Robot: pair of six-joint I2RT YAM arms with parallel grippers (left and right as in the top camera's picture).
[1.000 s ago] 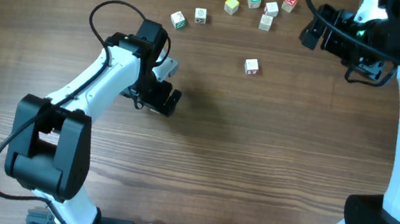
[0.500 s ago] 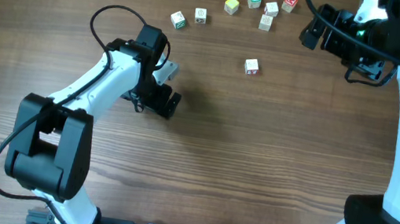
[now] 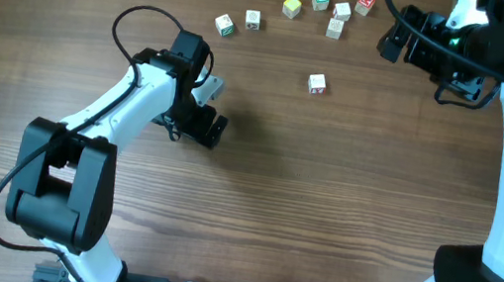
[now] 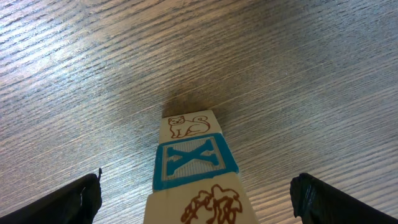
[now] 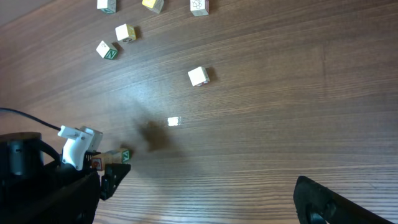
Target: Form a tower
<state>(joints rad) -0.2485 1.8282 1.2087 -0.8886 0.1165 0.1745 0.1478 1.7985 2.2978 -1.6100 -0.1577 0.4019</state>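
The tower (image 4: pixel 194 171) stands on the wooden table, seen from above and close up. Its cubes show a brown cat, a blue X and a brown drawing. My left gripper (image 4: pixel 205 198) is open, with one black finger (image 4: pixel 78 200) far to each side of the stack and neither touching it. From the right wrist view the tower (image 5: pixel 109 155) shows between the left gripper's fingers, with a green letter and a red-edged face. In the overhead view the left gripper (image 3: pixel 203 105) covers it. My right gripper (image 5: pixel 193 211) is open and empty, high at the table's far right (image 3: pixel 394 42).
One loose cube (image 3: pixel 317 84) lies alone right of the left arm. Several loose cubes (image 3: pixel 292 6) are scattered along the far edge. The right wrist view shows the lone cube (image 5: pixel 198 76) and some of the far ones (image 5: pixel 125 32).
The left gripper moved down slightly around the tower, then held still. The right arm and the cubes have not moved.
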